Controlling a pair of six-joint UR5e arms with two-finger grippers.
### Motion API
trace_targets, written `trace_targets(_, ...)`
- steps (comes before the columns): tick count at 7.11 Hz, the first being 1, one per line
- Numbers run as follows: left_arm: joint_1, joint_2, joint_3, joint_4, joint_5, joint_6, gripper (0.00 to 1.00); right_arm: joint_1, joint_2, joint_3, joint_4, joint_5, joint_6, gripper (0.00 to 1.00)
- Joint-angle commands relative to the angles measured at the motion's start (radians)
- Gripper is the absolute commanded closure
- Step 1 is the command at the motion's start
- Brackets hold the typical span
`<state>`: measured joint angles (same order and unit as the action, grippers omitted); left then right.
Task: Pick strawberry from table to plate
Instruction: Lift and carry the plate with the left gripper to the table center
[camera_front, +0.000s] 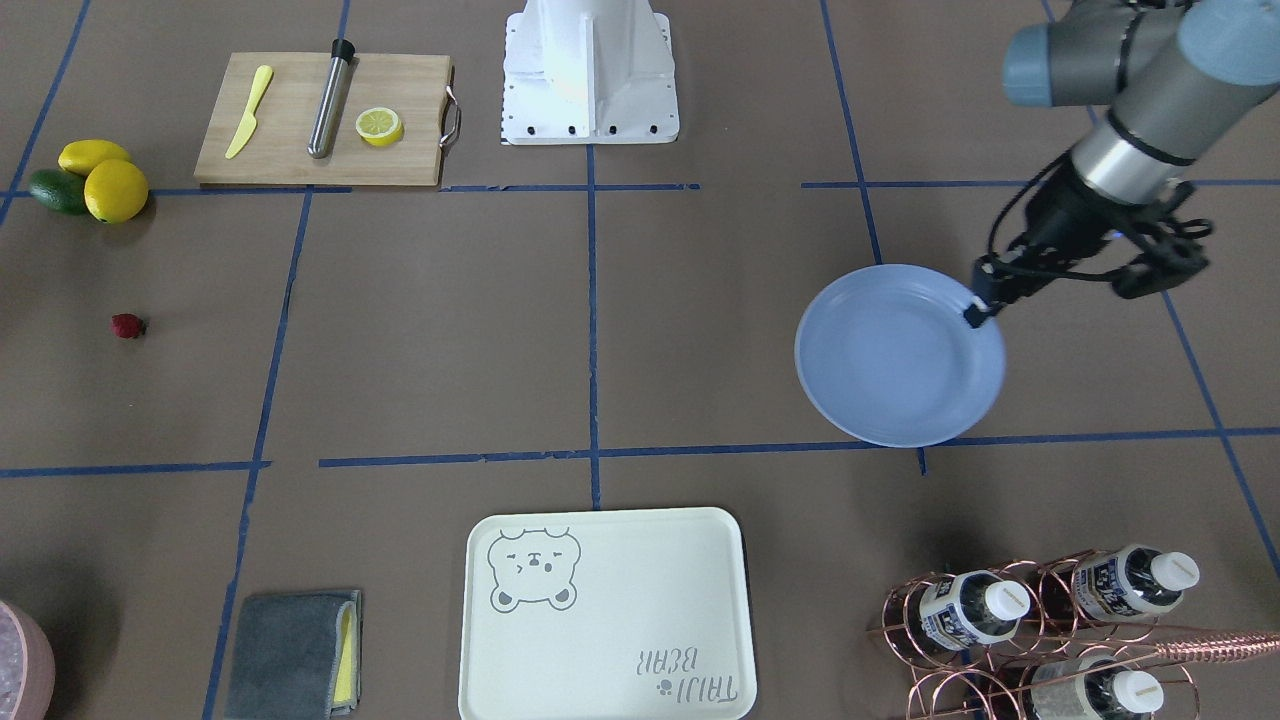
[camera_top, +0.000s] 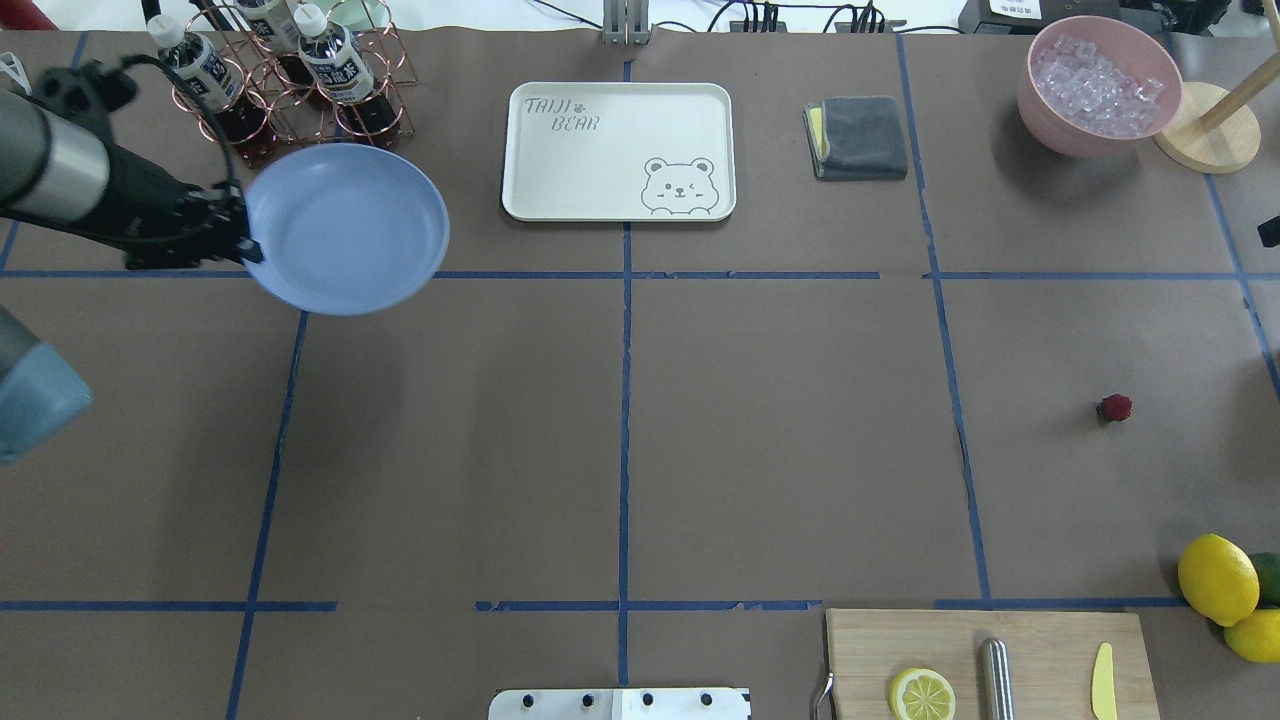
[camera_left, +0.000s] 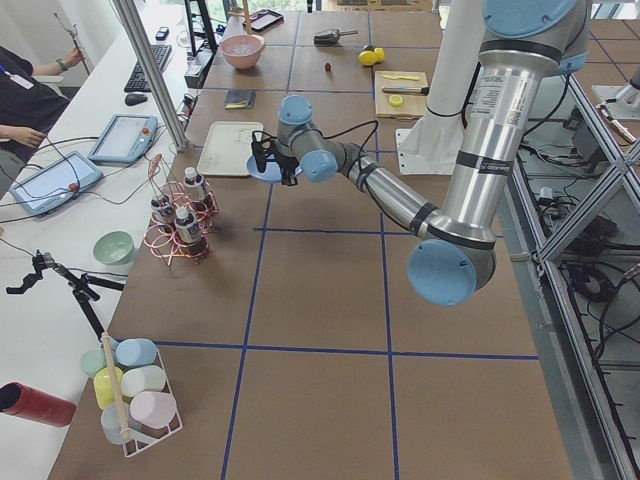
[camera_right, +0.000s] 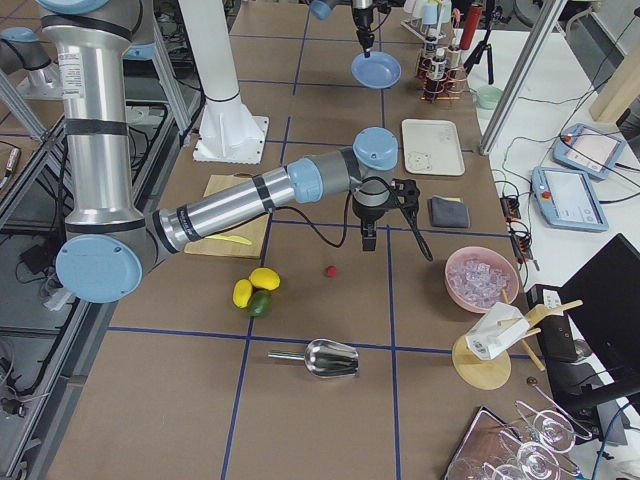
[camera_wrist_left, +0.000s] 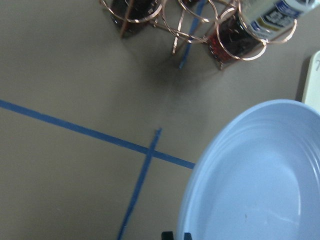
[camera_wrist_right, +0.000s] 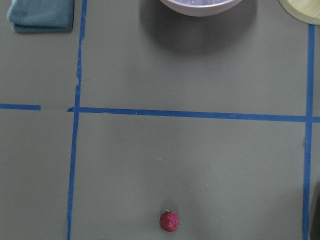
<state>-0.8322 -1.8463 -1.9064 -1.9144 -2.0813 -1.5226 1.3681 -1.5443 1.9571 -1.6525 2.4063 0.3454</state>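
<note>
dark-red and tiny, the strawberry (camera_top: 1114, 407) lies alone on the brown paper table (camera_top: 780, 450) at the robot's right end, well apart from the light-blue plate (camera_top: 345, 228) at the left end; the left gripper (camera_front: 978, 312) pinches the plate's rim at one edge, and the shadow under the plate in the left wrist view suggests it is held off the surface; the right gripper (camera_right: 367, 238) hangs above the table near the berry, and its fingers are spread wide open; the main risk, as i judge it, is the berry itself: it is small and roundish, so an off-centre close could squirt it sideways or set it rolling; a hard squeeze could crush it; the second risk is the plate: a single pinch on a glossy rim could let it tilt or slip, and a berry dropped onto a tilted plate could roll off; the plate also sits just beside the copper wire rack (camera_top: 280, 85), so a careless swing could clip the bottles (camera_top: 325, 55) standing in it; as for containers, the plate is empty; the cream bear-print tray (camera_top: 620, 120) is empty; the pink bowl (camera_top: 1040, 110) is full of ice cubes (camera_top: 1100, 75)
</note>
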Motion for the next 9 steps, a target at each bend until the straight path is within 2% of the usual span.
trace_targets(1,0.256,-0.121,0.029,0.003,0.169,-0.285,1.0,-0.09,-0.011,0.003,0.167,-0.071,0.207,0.0)
trace_targets(2,0.304,-0.163,0.062,0.002,0.209,-0.339,1.0,-0.133,-0.011,0.003,0.227,-0.096,0.298,0.0)
trace_targets(4,0.384,-0.189,0.099,-0.003,0.271,-0.37,1.0,-0.155,-0.016,0.003,0.25,-0.098,0.319,0.0)
trace_targets(7,0.421,-0.214,0.132,-0.014,0.271,-0.364,1.0,-0.155,-0.019,0.003,0.25,-0.095,0.319,0.0)
trace_targets(8,0.423,-0.209,0.15,-0.015,0.274,-0.358,0.01,-0.155,-0.02,0.003,0.252,-0.095,0.319,0.0)
trace_targets(9,0.424,-0.208,0.144,-0.015,0.274,-0.355,0.0,-0.158,-0.02,0.003,0.252,-0.096,0.319,0.0)
